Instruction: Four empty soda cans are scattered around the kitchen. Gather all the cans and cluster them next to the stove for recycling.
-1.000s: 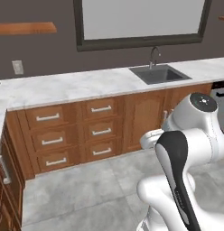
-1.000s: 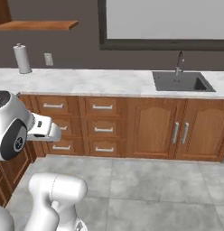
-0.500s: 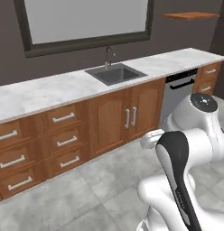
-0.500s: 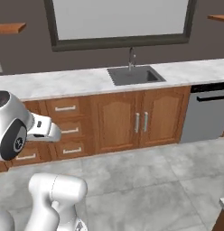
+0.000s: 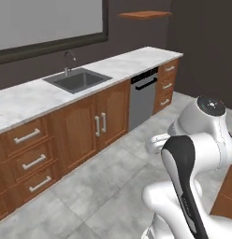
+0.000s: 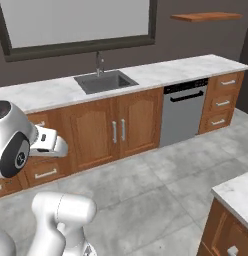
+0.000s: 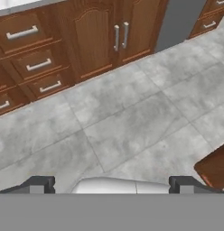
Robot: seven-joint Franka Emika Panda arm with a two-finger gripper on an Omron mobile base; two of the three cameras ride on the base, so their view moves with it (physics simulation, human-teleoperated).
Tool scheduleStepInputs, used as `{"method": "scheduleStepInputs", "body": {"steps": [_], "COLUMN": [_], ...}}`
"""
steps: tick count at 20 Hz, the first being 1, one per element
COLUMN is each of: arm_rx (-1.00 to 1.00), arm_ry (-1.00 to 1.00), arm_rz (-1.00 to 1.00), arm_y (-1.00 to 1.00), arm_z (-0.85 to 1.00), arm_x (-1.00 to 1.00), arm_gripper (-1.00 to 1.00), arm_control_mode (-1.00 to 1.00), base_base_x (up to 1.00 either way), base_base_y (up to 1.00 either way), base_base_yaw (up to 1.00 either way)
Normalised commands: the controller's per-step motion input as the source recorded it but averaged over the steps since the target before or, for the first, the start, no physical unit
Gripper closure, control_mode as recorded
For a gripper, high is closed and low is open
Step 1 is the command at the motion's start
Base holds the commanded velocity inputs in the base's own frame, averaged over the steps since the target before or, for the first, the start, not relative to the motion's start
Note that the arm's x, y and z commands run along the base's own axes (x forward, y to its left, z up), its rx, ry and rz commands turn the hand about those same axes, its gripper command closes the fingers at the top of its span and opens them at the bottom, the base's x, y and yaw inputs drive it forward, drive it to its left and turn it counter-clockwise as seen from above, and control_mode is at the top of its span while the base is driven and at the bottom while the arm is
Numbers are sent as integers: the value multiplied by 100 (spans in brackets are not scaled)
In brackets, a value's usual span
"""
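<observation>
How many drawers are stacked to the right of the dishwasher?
3: top drawer, middle drawer, bottom drawer, stacked right of the dishwasher under the counter's end.

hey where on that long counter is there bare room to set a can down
Two bare stretches of the marble counter show. One runs from the sink toward the drawers at the far end, above the dishwasher. The other lies on the sink's opposite side, over the drawer stack. The basin and faucet take up the middle. No cans are visible on it.
</observation>
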Motion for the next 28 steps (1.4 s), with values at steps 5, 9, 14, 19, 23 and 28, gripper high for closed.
{"method": "scheduleStepInputs", "body": {"steps": [5,9,14,19,23,28], "arm_rx": [0,0,0,0,0,0], "arm_ry": [0,0,0,0,0,0], "arm_rz": [0,0,0,0,0,0], "arm_y": [0,0,0,0,0,0], "arm_z": [0,0,0,0,0,0], "arm_x": [0,0,0,0,0,0], "arm_gripper": [-100,-100,-100,-100,-100,-100], "arm_control_mode": [100,100,100,100,100,100], "base_base_x": [60,73,87,88,71,43], "base_base_y": [2,17,29,28,1,0], "base_base_yaw": [-27,-24,-20,-19,-15,-26]}}
